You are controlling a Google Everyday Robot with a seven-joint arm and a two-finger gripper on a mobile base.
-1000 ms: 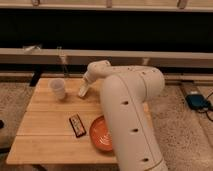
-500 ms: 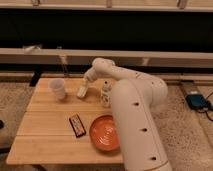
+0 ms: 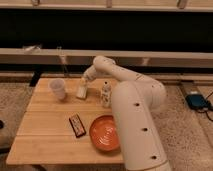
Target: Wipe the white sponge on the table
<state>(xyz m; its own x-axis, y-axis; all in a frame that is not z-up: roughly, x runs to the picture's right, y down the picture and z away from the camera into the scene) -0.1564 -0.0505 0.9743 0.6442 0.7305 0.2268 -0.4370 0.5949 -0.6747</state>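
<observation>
The white sponge (image 3: 81,91) stands on edge on the wooden table (image 3: 45,120), near its back middle. My gripper (image 3: 84,81) is at the end of the white arm (image 3: 131,100), right above the sponge and touching its top. The arm reaches in from the lower right and covers the table's right side.
A clear plastic cup (image 3: 58,88) stands left of the sponge. A small white bottle (image 3: 105,95) stands to its right. A dark snack bar (image 3: 76,125) and an orange bowl (image 3: 104,133) lie nearer the front. A dark bench runs behind the table.
The arm has swung further right and back, uncovering the orange bowl and the small bottle. The gripper stays over the sponge near the back of the table.
</observation>
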